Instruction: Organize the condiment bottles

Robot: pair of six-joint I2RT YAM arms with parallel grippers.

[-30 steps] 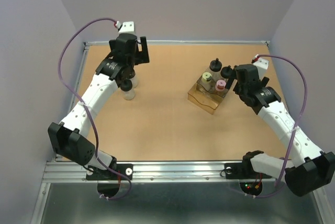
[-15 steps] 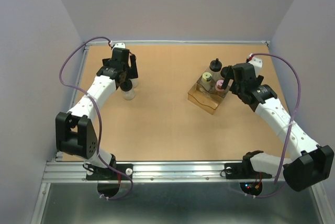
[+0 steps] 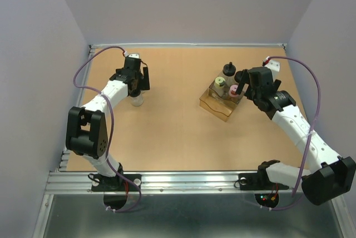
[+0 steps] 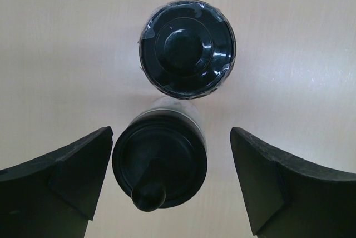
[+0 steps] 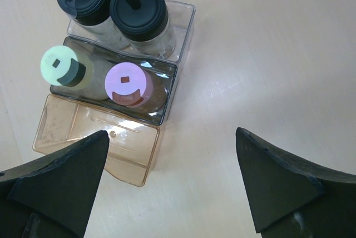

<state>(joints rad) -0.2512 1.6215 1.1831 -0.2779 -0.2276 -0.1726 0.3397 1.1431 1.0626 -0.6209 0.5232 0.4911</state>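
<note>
left gripper [image 4: 171, 138]: fingers apart, straddling nozzle-capped bottle [image 4: 160, 163], flat-capped bottle [image 4: 187, 49] just beside, both well left of amber box [image 3: 218, 110] | green-capped bottle [image 5: 62, 65], pink-capped bottle [image 5: 127, 82], black-capped pair [image 5: 138, 10]: compartments adjoining amber box | right gripper [image 5: 172, 133]: fingers apart, just right of amber box

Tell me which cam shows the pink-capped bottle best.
Right wrist. It looks down at a slant on the pink-capped bottle, large and unobstructed, beside the green-capped bottle. Top external shows only a small pink dot; left wrist doesn't show it.
</note>
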